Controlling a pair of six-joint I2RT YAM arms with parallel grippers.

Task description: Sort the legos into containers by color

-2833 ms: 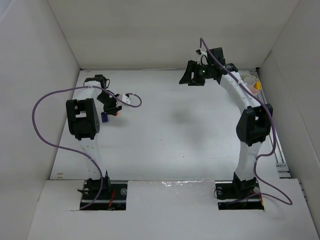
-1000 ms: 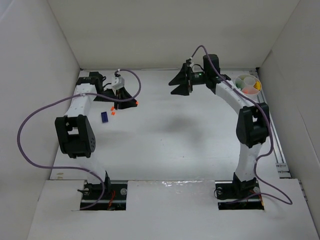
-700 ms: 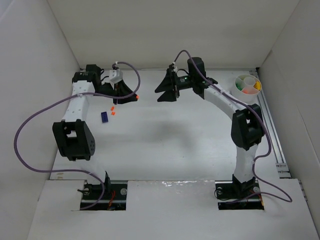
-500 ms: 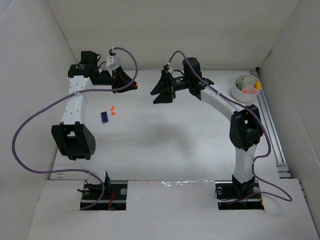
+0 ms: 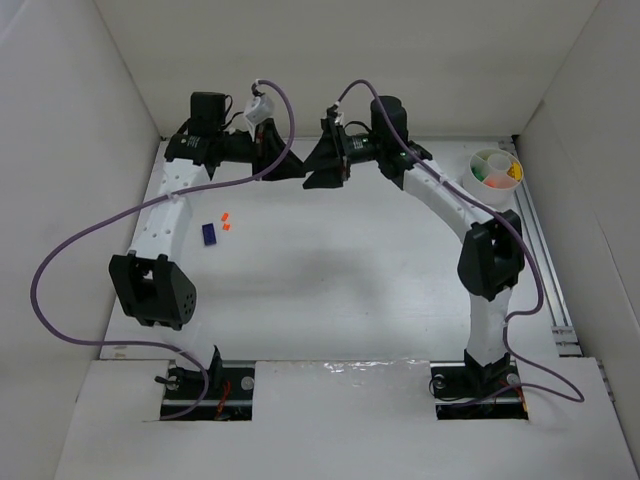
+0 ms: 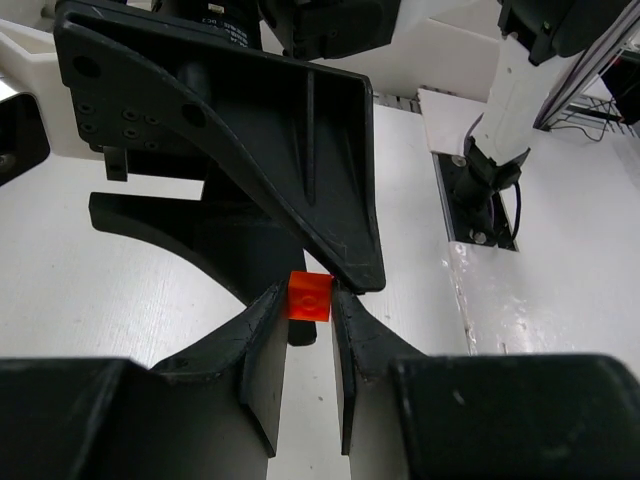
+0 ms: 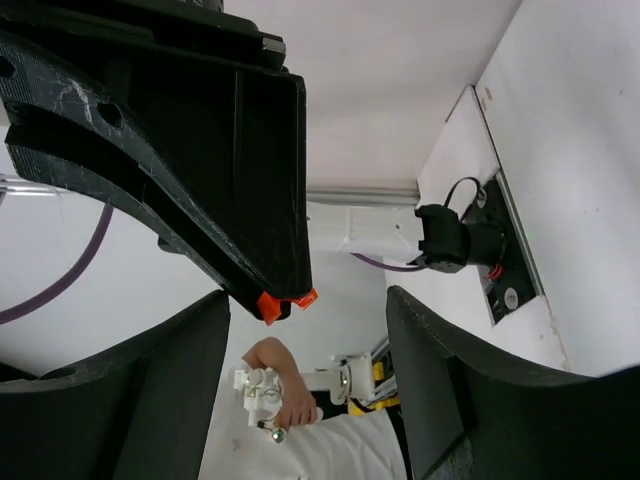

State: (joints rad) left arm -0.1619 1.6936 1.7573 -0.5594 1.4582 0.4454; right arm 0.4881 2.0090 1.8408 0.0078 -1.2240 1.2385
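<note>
Both arms have swung inward. Nearest, a blue lego (image 5: 208, 233) and orange legos (image 5: 225, 221) lie loose on the desk (image 5: 340, 280); beyond, left end effector (image 5: 286, 166) clamps an orange brick (image 6: 309, 297), right end effector (image 5: 316, 166) gaping opposite; divided cup (image 5: 493, 171) far right.

I can't read any words or numbers here. The only writing I can find is a tiny line of white print (image 6: 226, 14) on the black block of my right wrist (image 6: 300, 25). It sits at the very top edge of my left wrist view (the letters are too small and fuzzy for me to tell). From above and from my right wrist, no writing shows.
</note>
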